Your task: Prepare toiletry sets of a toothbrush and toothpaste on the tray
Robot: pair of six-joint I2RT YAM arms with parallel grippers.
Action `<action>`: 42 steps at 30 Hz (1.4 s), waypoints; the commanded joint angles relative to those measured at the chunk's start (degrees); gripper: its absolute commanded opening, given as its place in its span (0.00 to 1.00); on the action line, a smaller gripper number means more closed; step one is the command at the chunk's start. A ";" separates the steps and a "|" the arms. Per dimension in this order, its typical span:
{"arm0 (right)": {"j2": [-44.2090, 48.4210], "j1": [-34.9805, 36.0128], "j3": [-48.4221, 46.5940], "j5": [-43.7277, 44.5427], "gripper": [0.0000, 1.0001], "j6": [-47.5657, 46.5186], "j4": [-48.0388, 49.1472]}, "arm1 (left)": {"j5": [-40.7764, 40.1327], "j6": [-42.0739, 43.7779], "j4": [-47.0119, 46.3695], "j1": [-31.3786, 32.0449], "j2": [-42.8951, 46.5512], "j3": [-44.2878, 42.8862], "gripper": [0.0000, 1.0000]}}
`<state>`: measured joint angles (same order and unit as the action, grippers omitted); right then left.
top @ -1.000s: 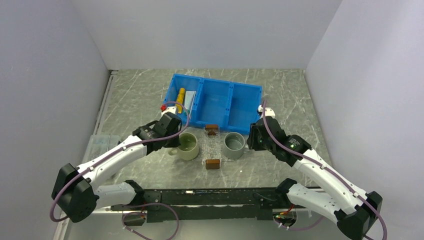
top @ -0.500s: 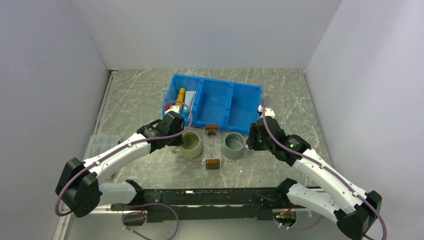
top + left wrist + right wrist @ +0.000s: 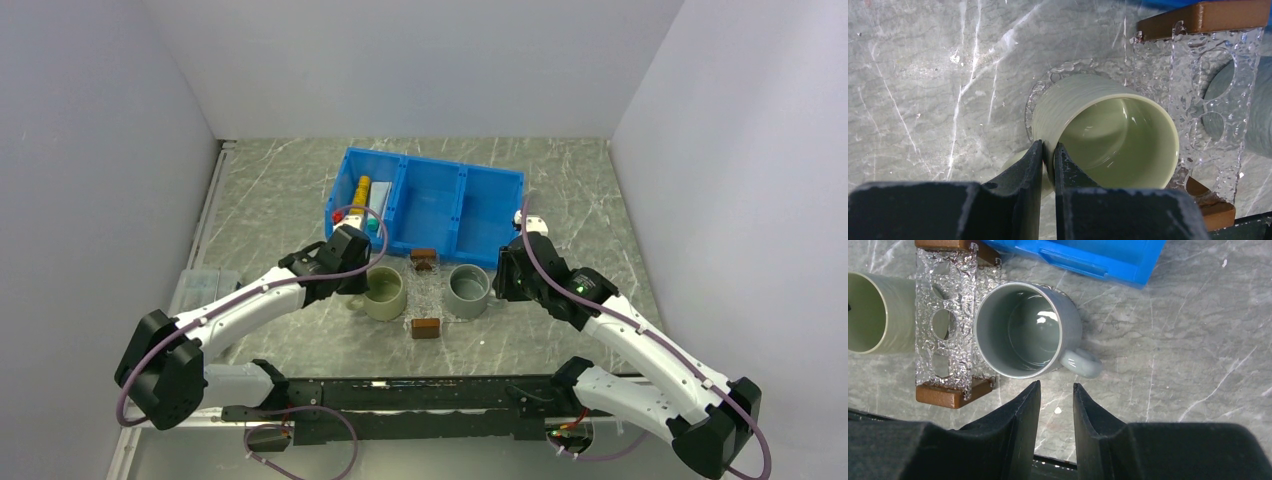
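The tray (image 3: 425, 293) is a clear bubbled sheet (image 3: 943, 315) with a brown block handle (image 3: 426, 327) at each end, lying between two mugs. My left gripper (image 3: 1048, 146) is shut on the near rim of the pale green mug (image 3: 1108, 125), which stands at the tray's left edge (image 3: 1208, 65). My right gripper (image 3: 1055, 386) hangs open over bare table, just right of the grey mug (image 3: 1023, 330), with nothing between its fingers. Toothpaste tubes, one yellow (image 3: 362, 190) and one white (image 3: 379, 200), lie in the blue bin's left compartment. I cannot make out a toothbrush.
The blue three-compartment bin (image 3: 480, 205) stands right behind the tray and mugs. The grey mug's handle (image 3: 1080, 363) points toward my right gripper. A clear lidded box (image 3: 200, 288) sits at the table's left edge. White walls close in the table on three sides.
My left gripper has shifted slightly to the right, and the green mug has moved with it toward the tray. The right arm has stayed still.
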<state>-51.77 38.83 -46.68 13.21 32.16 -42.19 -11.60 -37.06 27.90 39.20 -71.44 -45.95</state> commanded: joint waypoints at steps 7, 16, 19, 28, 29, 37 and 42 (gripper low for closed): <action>0.34 0.08 -0.26 0.84 0.33 1.05 1.35 | 1.83 -0.08 -5.95 0.26 -0.27 -0.69 0.00; 0.43 0.10 -0.08 0.67 0.34 1.05 1.63 | 1.04 0.50 -4.35 0.26 1.57 -1.84 0.17; 0.21 0.10 -0.21 0.52 0.34 0.99 1.77 | 0.53 0.69 -3.73 0.25 2.21 -2.03 0.22; -0.34 0.08 -1.78 1.08 0.39 0.49 1.60 | -0.12 1.33 -2.23 0.26 4.39 -3.71 0.43; -0.35 0.09 -2.02 1.34 0.40 0.34 1.51 | -0.22 1.68 -1.85 0.26 4.78 -4.63 0.45; -1.97 0.13 -5.96 3.59 0.42 -1.23 1.78 | -5.38 5.83 5.60 0.26 7.21 -13.68 0.57; -6.82 -0.05 -11.22 6.60 0.43 -3.11 2.16 | -9.73 9.00 10.71 0.11 7.40 -20.06 0.64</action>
<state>-55.46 38.83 -52.34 16.29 31.14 -42.04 -16.32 -31.75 34.09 39.20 -65.19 -60.88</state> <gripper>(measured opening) 0.426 0.623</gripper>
